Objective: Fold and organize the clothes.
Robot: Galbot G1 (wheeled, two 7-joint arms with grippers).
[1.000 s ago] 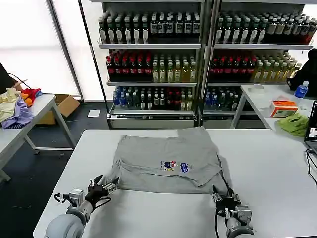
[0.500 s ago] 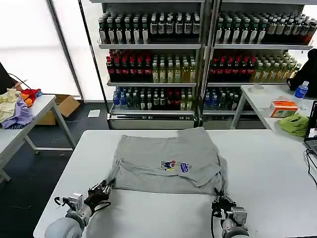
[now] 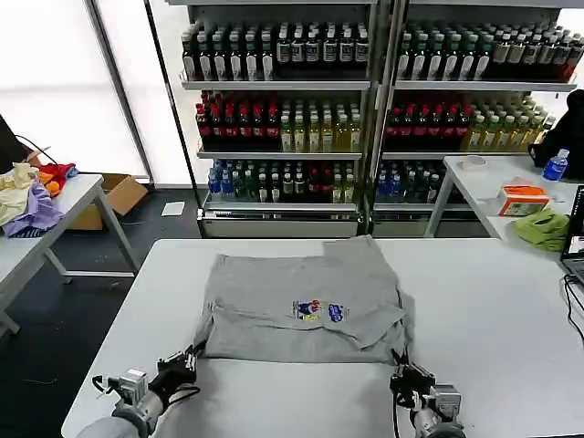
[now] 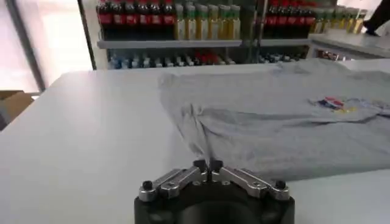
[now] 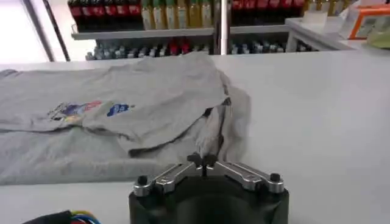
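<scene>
In the head view we see the grey polo shirt (image 3: 306, 310) lying across the middle of the white table (image 3: 511, 310), partly folded, its small cartoon print (image 3: 319, 311) facing up near the centre of the frame. Our left gripper (image 3: 180, 367) sits at the lower left, at the shirt's near-left corner, and our right gripper (image 3: 407, 376) sits at the lower right, at the near-right corner.

In the left wrist view the left gripper (image 4: 208, 165) has its tips pressed together, and a drawn-out ridge of grey cloth (image 4: 198, 137) runs straight into them, so we judge it is pinching that corner. The right wrist view shows much the same: the right gripper (image 5: 202, 160) is clenched, with a bunched fold of the shirt (image 5: 210, 131) leading to its tips. The pinch itself is hidden by the fingers, so this grasp is probably, not certainly, firm.

Both grippers hold the near edge low and level, which we take as dragging the whole shirt toward the near edge of the table.
</scene>
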